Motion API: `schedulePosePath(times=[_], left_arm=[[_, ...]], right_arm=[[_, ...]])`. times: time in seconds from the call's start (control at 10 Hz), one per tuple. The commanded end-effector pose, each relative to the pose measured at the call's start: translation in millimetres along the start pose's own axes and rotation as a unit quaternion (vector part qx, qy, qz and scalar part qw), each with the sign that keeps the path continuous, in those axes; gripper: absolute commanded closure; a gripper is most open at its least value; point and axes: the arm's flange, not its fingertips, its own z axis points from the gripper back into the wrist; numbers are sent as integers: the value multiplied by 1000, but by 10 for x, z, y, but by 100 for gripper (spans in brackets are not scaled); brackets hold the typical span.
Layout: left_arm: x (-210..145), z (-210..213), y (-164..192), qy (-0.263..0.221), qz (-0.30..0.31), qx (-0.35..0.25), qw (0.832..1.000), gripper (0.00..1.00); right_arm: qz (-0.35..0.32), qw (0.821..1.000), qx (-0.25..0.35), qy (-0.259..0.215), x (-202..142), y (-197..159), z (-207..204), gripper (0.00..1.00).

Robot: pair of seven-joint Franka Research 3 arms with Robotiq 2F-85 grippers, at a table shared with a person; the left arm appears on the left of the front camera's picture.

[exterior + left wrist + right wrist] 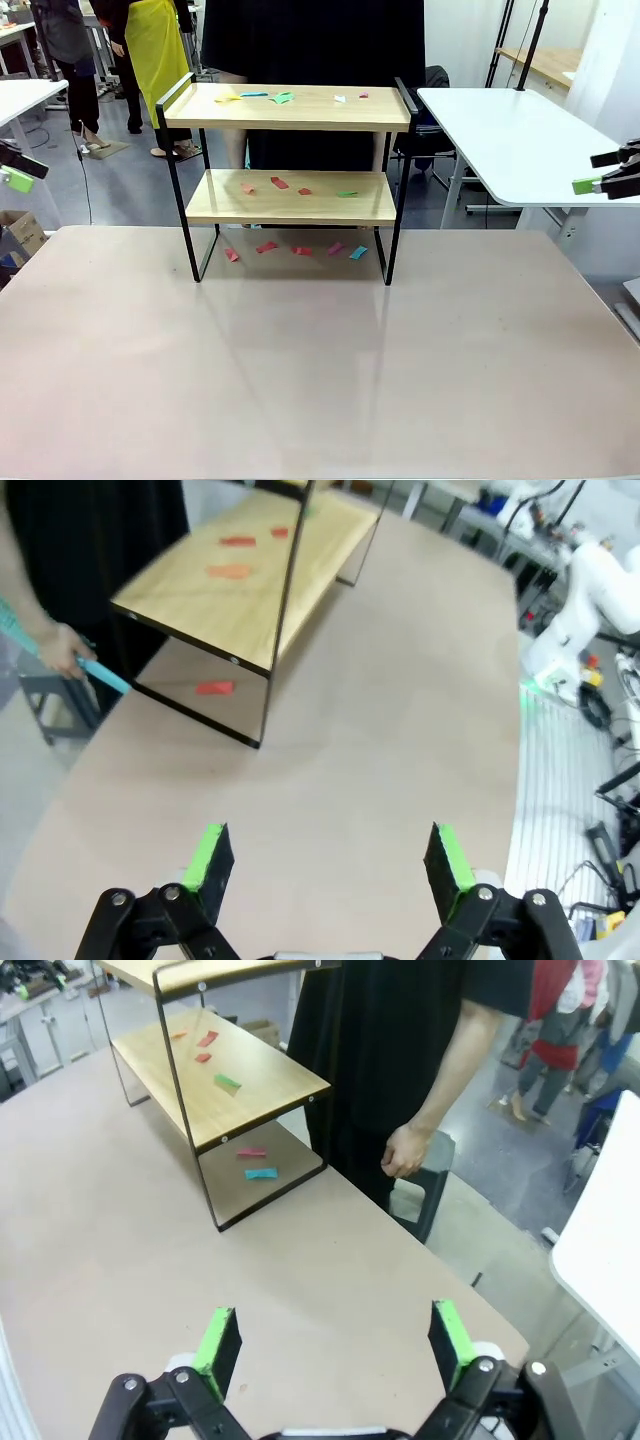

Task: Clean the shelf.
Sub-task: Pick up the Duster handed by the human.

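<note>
The shelf (pixel 290 121) stands at the far middle of the beige table (pixel 320 360). Coloured paper scraps (pixel 283 97) lie on its top board, more scraps (pixel 279 182) on the lower board, and others (pixel 266 246) on the tabletop beneath it. My left gripper (pixel 22 172) hangs open off the table's left side, my right gripper (pixel 593 172) open off its right side, both far from the shelf. The left wrist view has the open left gripper (pixel 330 865) above bare tabletop with the shelf (pixel 240 580) ahead. The right gripper (pixel 332 1345) is likewise open, facing the shelf (pixel 250 1095).
A person in black stands right behind the shelf, one hand (pixel 405 1150) hanging by its end, the other hand (pixel 65 650) holding a light blue thing (pixel 100 670). A white table (pixel 520 140) stands at the back right. The near tabletop is bare.
</note>
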Motion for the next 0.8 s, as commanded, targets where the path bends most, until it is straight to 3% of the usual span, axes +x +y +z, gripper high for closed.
schedulePosePath(times=[0.0,0.3,0.7], left_arm=[[-95,301,328,-62,-25,-35,997,0],[-383,659,719,-115,-31,-16,993,0],[-810,658,1049,-188,-111,-32,975,0]], right_arm=[[-6,998,33,-52,-47,-460,34,0],[-13,995,33,-92,-185,-906,159,0],[18,992,40,-116,-571,-1405,38,0]])
